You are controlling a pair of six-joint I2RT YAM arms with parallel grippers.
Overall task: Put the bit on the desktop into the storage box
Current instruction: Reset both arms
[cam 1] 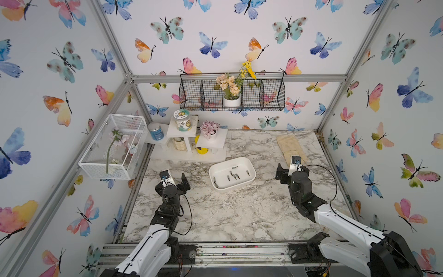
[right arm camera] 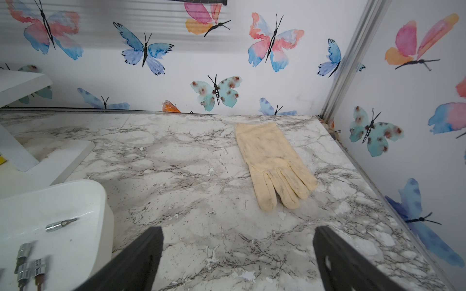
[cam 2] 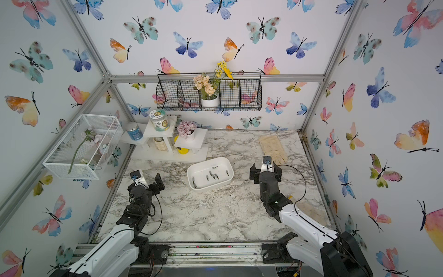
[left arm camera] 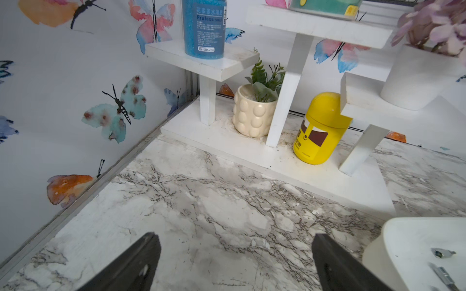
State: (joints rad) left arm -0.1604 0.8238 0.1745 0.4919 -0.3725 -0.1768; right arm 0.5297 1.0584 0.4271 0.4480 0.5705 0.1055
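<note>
Left gripper [cam 1: 173, 180] and right gripper [cam 1: 291, 168] wide open, empty, storage box [cam 1: 230, 186] of bits [cam 1: 233, 175] between them.

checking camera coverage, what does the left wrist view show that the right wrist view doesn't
Only left wrist: a blue jar, a cream bobbled plant pot and a yellow bottle on the white stand. Only right wrist: a cream glove lying flat on the desktop. Both: the marble desktop, a corner of the storage box with bits inside, and open jaws holding nothing.
</note>
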